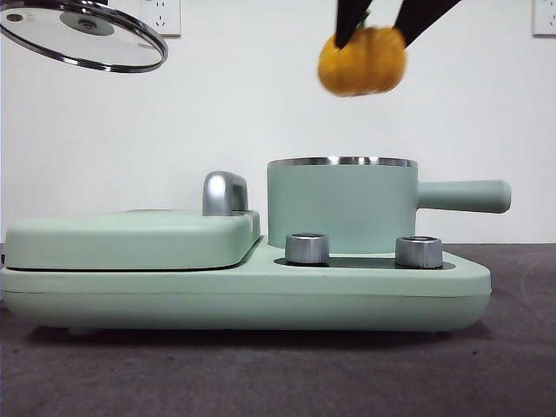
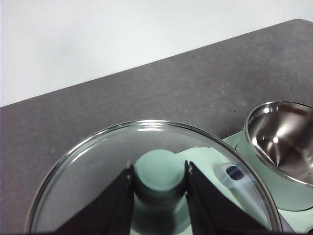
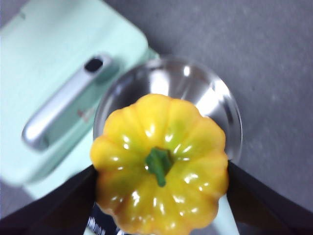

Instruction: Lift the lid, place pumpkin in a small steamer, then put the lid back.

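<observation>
Above open small steamer (image 1: 341, 207): pumpkin (image 1: 361, 61) | steamer empty

Clear glass lid (image 1: 82, 35) with steel rim, glossy pumpkin (image 3: 160, 164), shiny metal-lined small steamer (image 1: 343, 207), matt grey table (image 2: 146, 93)

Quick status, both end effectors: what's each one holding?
Left end effector: shut on the lid, by its knob.
Right end effector: shut on the pumpkin, above the small steamer.

Below the right gripper's fingers (image 3: 63, 205) the small steamer (image 1: 343, 207) stands open and unobstructed; the lid (image 1: 82, 35) hangs well aside.
</observation>
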